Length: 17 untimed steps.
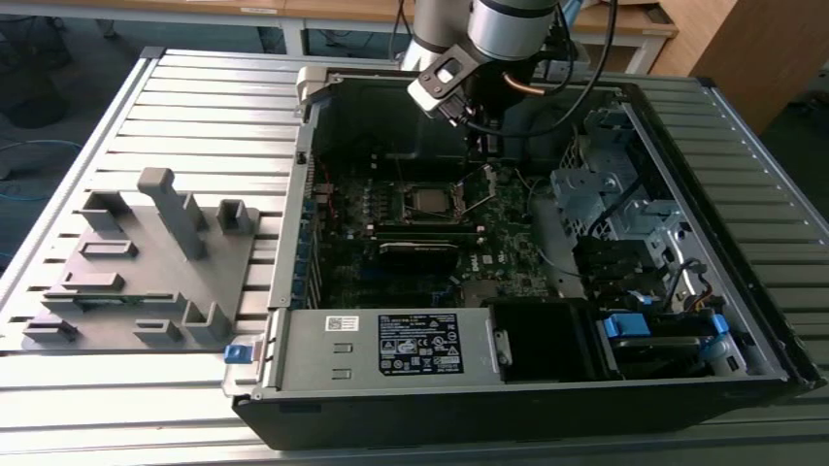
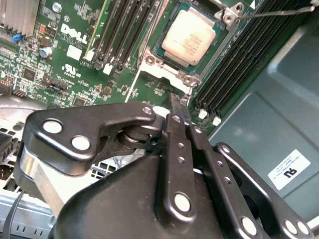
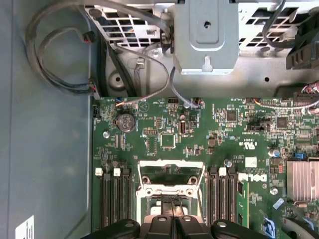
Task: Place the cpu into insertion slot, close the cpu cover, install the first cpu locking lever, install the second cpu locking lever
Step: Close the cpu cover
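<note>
Tabletop (image 1: 194, 107): ribbed metal surface carrying everything; in the exterior view a grey moulded fixture (image 1: 143, 262) with upright posts lies on it at the exterior view's left.
Computer case (image 1: 518, 417): lies on its side with the panel off, just beside the fixture, interior open to the camera.
Arm (image 1: 512, 29): comes in from the far edge and reaches down into the case, above the far part of the board.
Motherboard (image 1: 349, 282): green, flat on the case floor; both wrist views show it, with long black memory slots (image 2: 119, 30) running on either side of the socket.
Tool (image 2: 180, 107): black fingers (image 2: 174, 124) drawn narrow, tips together, hovering near the edge of the socket frame; I cannot tell whether anything thin is pinched between them. It also shows in the first wrist view (image 3: 172, 201).
Cpu cover (image 2: 167, 72): silver frame swung open and standing up beside the socket, leaving the chip top exposed.
Insertion slot (image 2: 169, 57): dark square recess beside that frame, occupied.
Cpu (image 2: 189, 36): dull silver square seated level in the insertion slot, between the two banks of memory slots; also seen in the exterior view (image 1: 428, 201), apart from the tool.
Locking lever (image 2: 271, 12): thin wire rod running away from one socket corner.
</note>
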{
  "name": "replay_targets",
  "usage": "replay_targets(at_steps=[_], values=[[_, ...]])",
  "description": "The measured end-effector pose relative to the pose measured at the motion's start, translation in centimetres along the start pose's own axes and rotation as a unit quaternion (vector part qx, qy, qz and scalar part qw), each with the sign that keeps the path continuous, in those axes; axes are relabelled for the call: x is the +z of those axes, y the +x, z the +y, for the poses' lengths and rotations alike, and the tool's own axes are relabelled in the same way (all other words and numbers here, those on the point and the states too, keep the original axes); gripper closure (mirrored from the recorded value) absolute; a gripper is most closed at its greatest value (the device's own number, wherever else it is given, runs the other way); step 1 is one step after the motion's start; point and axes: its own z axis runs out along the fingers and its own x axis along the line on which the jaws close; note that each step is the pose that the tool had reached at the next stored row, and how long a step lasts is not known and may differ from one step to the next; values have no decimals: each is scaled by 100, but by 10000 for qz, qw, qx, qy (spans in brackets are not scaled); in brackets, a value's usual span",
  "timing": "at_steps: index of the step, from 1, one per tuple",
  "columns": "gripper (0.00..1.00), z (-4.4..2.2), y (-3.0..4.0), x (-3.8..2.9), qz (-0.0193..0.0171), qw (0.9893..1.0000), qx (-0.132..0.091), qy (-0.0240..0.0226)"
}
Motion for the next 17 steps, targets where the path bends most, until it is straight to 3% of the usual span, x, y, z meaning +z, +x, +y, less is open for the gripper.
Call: replay_targets(at_steps=[17], values=[[90, 211, 4, 2, 0, 10000, 0, 0]])
